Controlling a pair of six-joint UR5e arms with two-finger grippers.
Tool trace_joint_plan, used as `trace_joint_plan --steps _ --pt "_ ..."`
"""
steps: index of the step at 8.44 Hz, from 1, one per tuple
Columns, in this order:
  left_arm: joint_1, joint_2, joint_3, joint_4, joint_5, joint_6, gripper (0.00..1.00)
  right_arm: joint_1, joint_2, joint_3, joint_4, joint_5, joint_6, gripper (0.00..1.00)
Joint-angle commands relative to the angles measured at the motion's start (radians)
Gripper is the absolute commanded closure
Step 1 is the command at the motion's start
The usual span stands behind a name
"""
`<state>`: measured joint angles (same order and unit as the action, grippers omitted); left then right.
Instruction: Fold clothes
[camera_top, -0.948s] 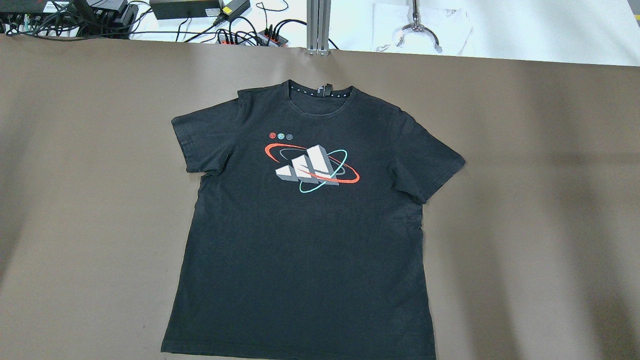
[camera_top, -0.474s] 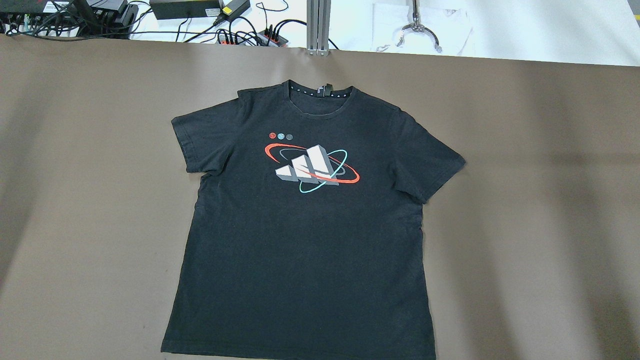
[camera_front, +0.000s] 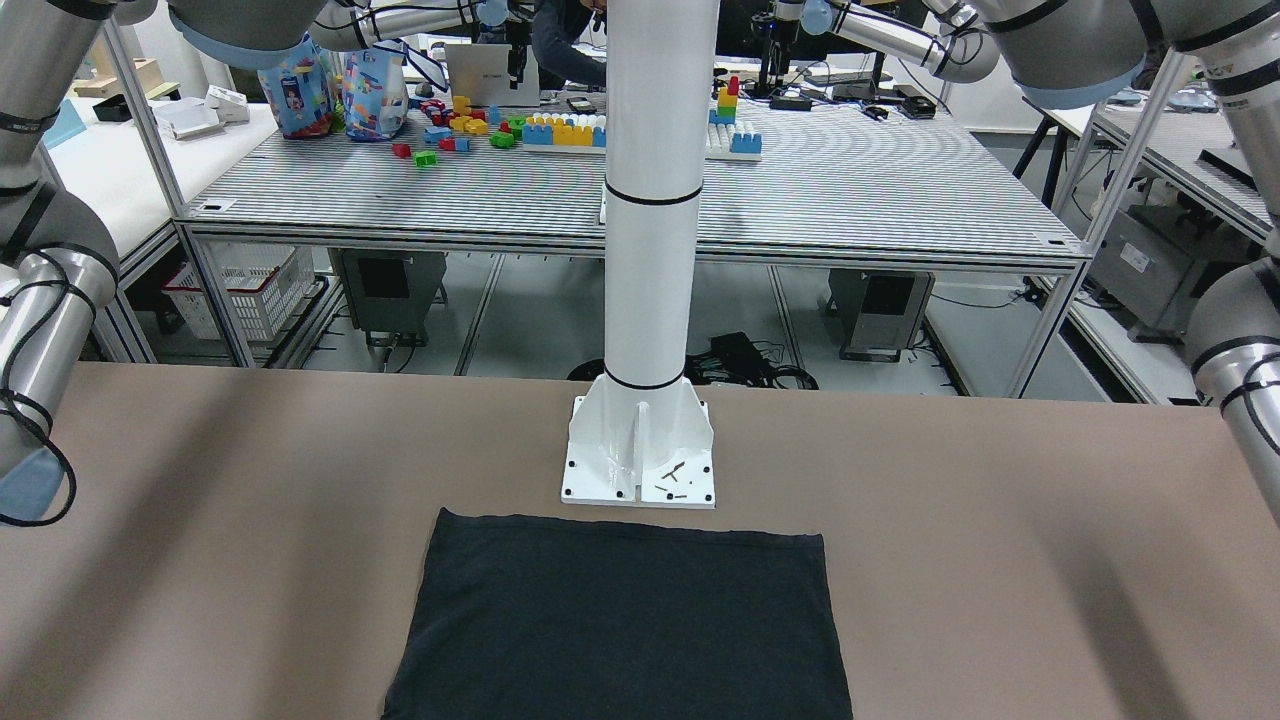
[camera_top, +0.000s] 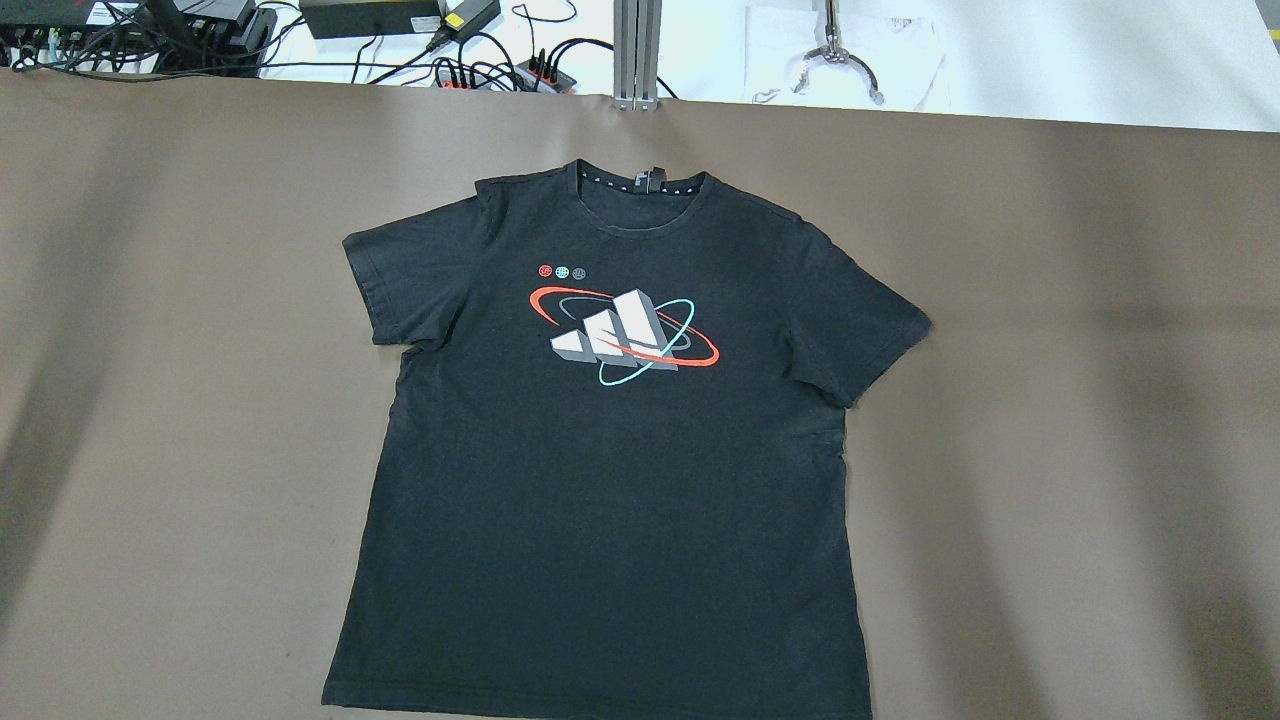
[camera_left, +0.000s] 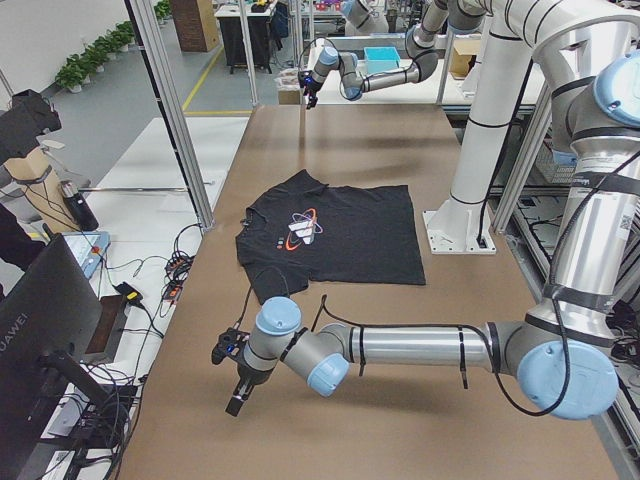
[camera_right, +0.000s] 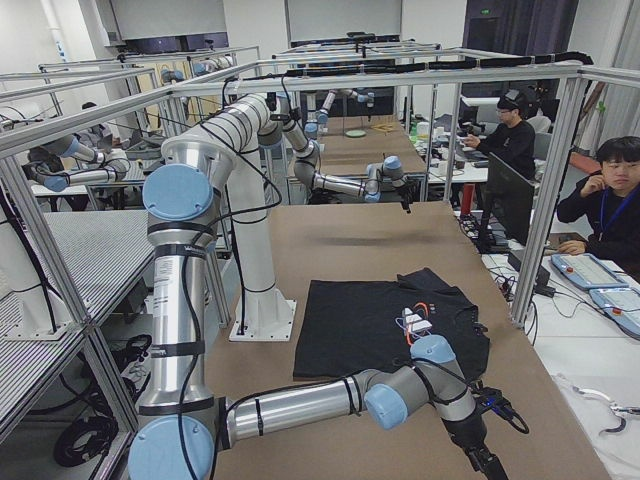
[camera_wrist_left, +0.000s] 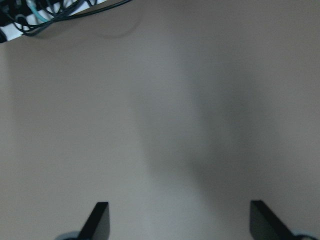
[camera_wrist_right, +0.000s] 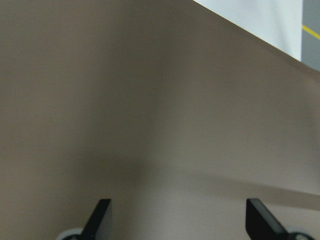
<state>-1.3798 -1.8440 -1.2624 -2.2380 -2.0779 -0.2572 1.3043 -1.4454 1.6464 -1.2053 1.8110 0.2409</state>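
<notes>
A black T-shirt (camera_top: 600, 480) with a white, red and teal chest print (camera_top: 625, 335) lies flat and face up in the middle of the brown table (camera_top: 1050, 400), collar toward the far edge. Its hem shows in the front-facing view (camera_front: 620, 620), just before the white pillar's base plate (camera_front: 640, 470). No gripper shows in the overhead view. My left gripper (camera_wrist_left: 180, 220) is open over bare table, off the shirt's left side (camera_left: 237, 385). My right gripper (camera_wrist_right: 177, 217) is open over bare table, off the shirt's right side (camera_right: 490, 462).
The white pillar (camera_front: 650, 250) stands at the robot's side of the table. Cables and power bricks (camera_top: 400, 30) and an aluminium post (camera_top: 637, 55) lie beyond the far edge. Two operators (camera_right: 615, 200) sit at desks past that edge.
The T-shirt has not moved. The arms' shadows on the table have shifted slightly.
</notes>
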Motion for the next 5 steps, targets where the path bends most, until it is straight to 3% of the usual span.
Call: trace_joint_plan --steps 1,5 --pt "0.109 -0.107 0.046 -0.002 -0.051 -0.086 0.02 -0.178 0.097 -0.109 0.142 0.016 0.272 0.06" --pt "0.316 -0.274 0.089 -0.003 -0.027 -0.367 0.01 -0.299 0.163 -0.143 0.203 0.016 0.400 0.06"
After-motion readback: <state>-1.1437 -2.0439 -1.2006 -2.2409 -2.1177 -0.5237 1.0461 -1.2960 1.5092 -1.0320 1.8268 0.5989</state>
